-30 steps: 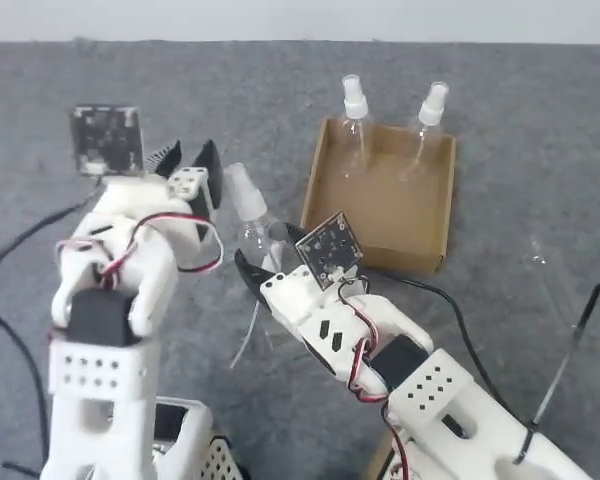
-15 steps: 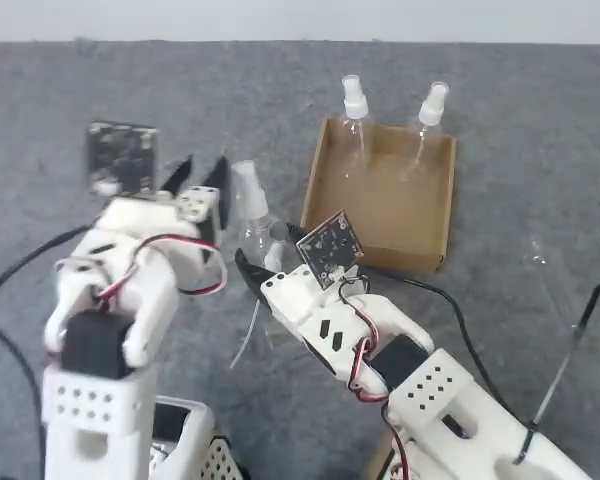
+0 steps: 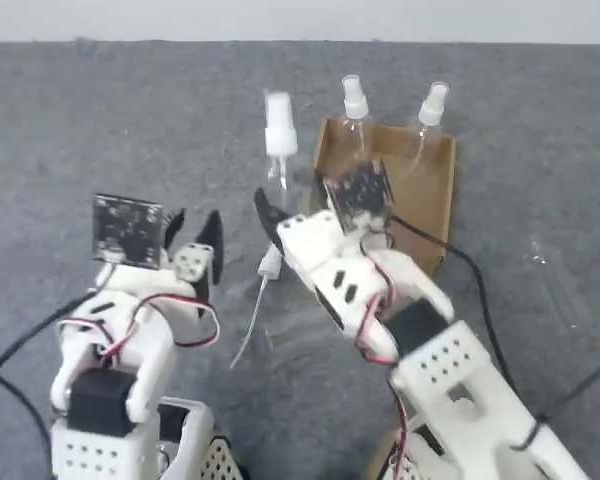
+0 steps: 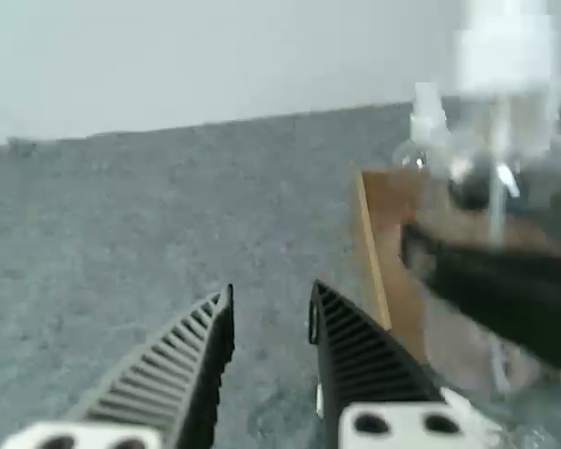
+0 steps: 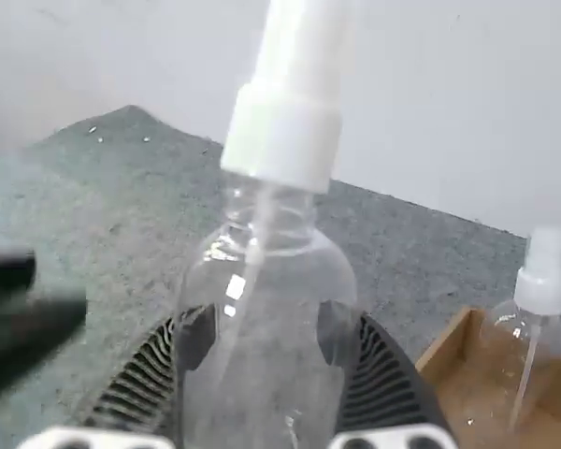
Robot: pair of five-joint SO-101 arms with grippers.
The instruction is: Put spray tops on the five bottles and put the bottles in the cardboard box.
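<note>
Pinches a capped bottle (image 5: 266, 271) upright in the right gripper (image 5: 264, 369) just beside the box's (image 3: 449, 200) left wall, toward the desk's far edge, likely for lowering in by two boxed bottles (image 3: 354, 120), with the left gripper (image 4: 271, 309) spread, empty, apart

Grey carpeted table (image 3: 100, 110): cardboard box (image 3: 415, 205) on it, loose spray top (image 3: 269, 265) lying near box.
</note>
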